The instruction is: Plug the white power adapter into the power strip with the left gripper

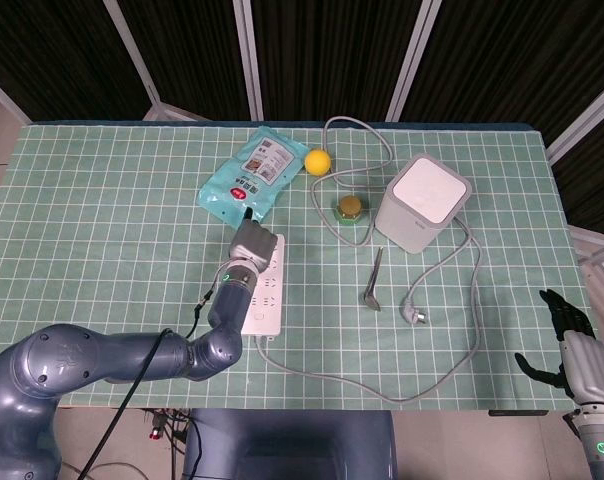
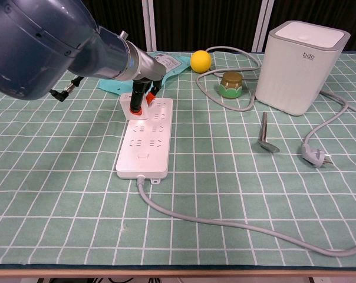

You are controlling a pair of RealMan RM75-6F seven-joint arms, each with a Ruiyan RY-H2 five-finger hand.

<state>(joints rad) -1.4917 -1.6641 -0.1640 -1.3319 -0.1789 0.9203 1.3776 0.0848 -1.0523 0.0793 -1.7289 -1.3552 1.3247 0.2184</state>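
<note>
One hand, our left (image 2: 139,94), pinches the white adapter (image 2: 132,107) low over the power strip's (image 2: 147,138) far sockets, we judge to line up its prongs; our right hand (image 1: 574,352) idles open.

1. Green cloth table cover with white grid lines (image 2: 60,177): woven look, matt, lies flat to the near edge.
2. White oblong plastic power strip (image 2: 146,141): smooth, faint sheen; grey rubbery cord (image 2: 225,223) matt.
3. White plastic power adapter (image 2: 131,108): smooth, matt.
4. Left hand (image 1: 253,242): grey metal-look shell in head view; black fingers with orange tips (image 2: 137,101), plastic-like.
5. Blue-grey left arm (image 2: 42,41): glossy painted casing, soft highlights.
6. White box-shaped appliance with grey rim (image 2: 300,65): smooth satin plastic.
7. Teal snack pouch (image 1: 250,175): shiny printed film, crinkled.
8. Yellow ball (image 2: 201,61): smooth, slight gloss.
9. Grey metal angled tool (image 2: 264,135): dull brushed finish.
</note>
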